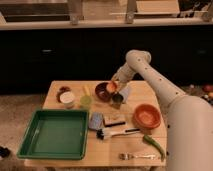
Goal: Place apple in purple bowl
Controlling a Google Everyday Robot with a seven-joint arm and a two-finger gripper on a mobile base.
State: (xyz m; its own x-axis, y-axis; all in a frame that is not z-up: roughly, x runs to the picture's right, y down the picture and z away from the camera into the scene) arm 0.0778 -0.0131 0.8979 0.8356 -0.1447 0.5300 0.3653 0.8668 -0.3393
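The purple bowl [102, 92] stands at the back middle of the wooden table [140, 90]. The apple [111, 87], small and orange-red, sits at the bowl's right side, just above its rim. My gripper [114, 85] reaches down from the right over the bowl and is shut on the apple. The white arm [150, 72] stretches from the lower right across the table's back right part.
A green tray [55, 134] fills the front left. An orange bowl [146, 116] stands at the right. A white-rimmed cup [66, 98], a green cup [86, 101] and a dark cup [117, 99] surround the purple bowl. A blue sponge [96, 120], brush [112, 132], green pepper [155, 143] and fork [135, 156] lie in front.
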